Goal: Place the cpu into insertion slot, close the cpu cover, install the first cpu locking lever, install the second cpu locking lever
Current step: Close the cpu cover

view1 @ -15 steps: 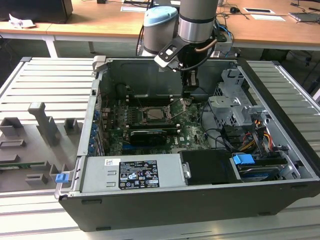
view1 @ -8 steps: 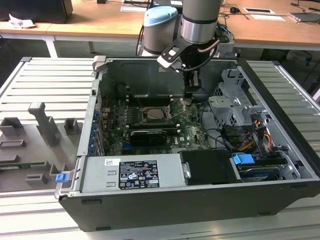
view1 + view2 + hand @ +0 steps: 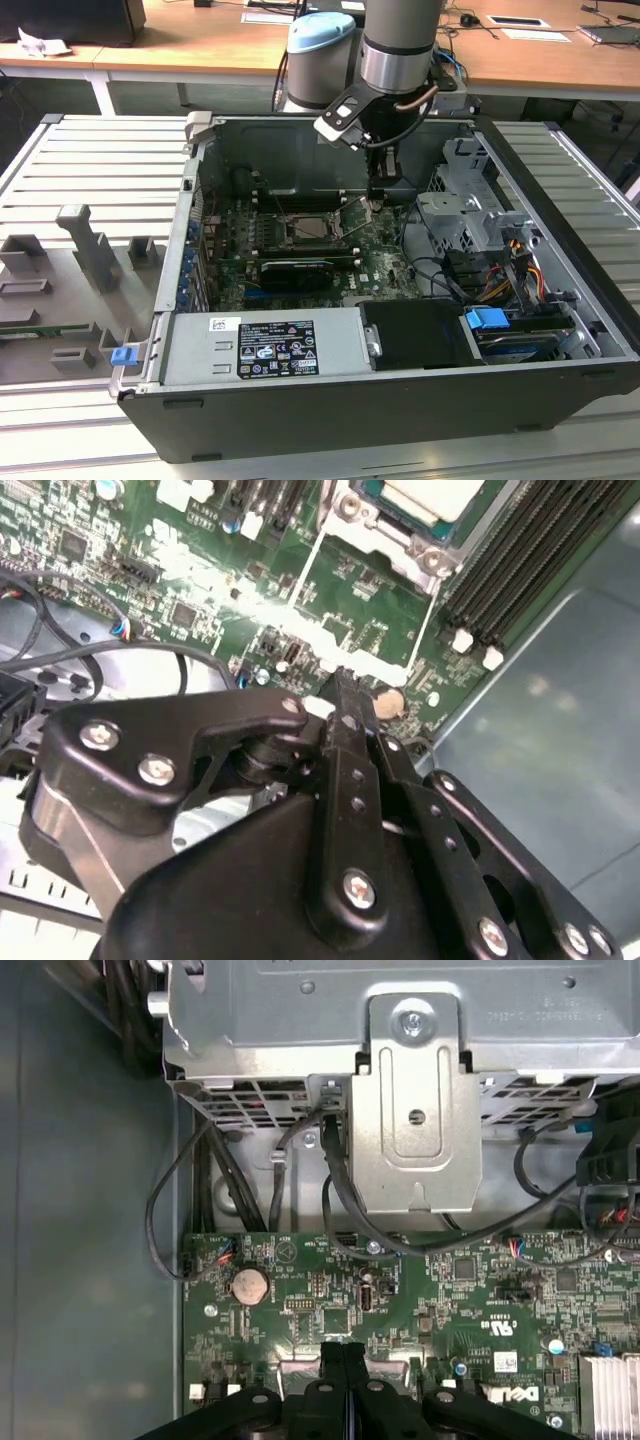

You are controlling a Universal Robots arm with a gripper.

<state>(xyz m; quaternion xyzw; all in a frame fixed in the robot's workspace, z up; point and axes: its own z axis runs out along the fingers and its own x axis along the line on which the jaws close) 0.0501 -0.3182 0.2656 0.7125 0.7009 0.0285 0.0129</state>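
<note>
Gripper fingers were pressed together, nothing visible between them, low over the green board. The cpu sat in the insertion slot, just beyond the fingertips.

A robotics lab: an open computer case sits on a slatted metal bench, cluttered wooden desks behind.

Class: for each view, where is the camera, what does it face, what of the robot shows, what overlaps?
Exterior view: outside the open computer case, looking down in; arm and gripper show.
First wrist view: on the arm, facing motherboard and metal bracket; fingers show.
Second wrist view: on the arm, facing insertion slot; gripper shows.
Shared: gripper, motherboard.
</note>
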